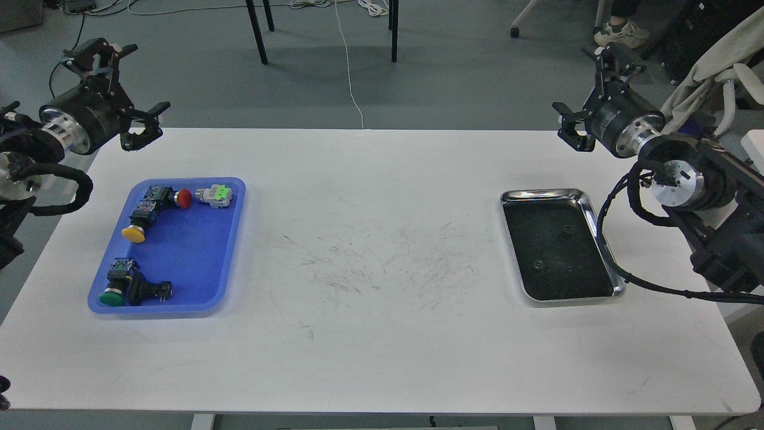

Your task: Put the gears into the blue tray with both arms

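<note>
The white worktop [370,334] lies bare across its middle. Against it, the blue tray [179,263] sits near the left edge and the steel tray [603,254] near the right, holding nothing. Above the far corners hang the left gripper [122,89] and right gripper [588,89], jaws apart, empty.

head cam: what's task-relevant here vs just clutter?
Belongs to the job:
- gears, none visible in the steel tray
- blue tray, the target
- left gripper and right gripper, both open and raised

Just lying about:
- push-button switches in the blue tray
- chair legs and cable on the floor
</note>
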`<state>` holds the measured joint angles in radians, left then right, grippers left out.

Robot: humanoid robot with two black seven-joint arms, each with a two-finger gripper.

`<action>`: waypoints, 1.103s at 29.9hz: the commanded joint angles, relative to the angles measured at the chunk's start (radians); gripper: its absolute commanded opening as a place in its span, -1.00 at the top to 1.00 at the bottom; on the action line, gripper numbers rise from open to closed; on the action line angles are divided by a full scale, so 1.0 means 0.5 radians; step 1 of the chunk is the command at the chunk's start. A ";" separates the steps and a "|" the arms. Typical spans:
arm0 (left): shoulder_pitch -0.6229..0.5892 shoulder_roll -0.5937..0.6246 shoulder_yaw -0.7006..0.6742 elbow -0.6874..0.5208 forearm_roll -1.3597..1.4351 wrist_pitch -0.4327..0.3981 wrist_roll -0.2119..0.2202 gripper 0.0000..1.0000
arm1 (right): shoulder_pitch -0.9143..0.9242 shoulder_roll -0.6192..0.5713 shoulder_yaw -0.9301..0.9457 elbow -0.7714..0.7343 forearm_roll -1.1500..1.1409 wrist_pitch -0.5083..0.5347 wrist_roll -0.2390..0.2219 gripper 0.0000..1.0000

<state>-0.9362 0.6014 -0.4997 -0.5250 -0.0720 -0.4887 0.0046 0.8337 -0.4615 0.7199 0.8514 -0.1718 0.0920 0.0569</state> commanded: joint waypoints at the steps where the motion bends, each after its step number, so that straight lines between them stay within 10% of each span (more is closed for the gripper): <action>1: 0.001 0.000 0.002 0.004 0.000 0.000 0.000 -0.98 | -0.005 -0.013 -0.016 0.003 0.000 -0.003 0.000 -0.97; 33: -0.008 -0.009 -0.077 0.071 -0.031 0.000 -0.037 -0.97 | 0.173 -0.227 -0.455 0.021 -0.025 -0.012 -0.059 -0.97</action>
<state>-0.9381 0.5995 -0.5404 -0.4897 -0.0887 -0.4887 -0.0122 0.8863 -0.5450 0.5553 0.8586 -0.1825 0.0866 0.0392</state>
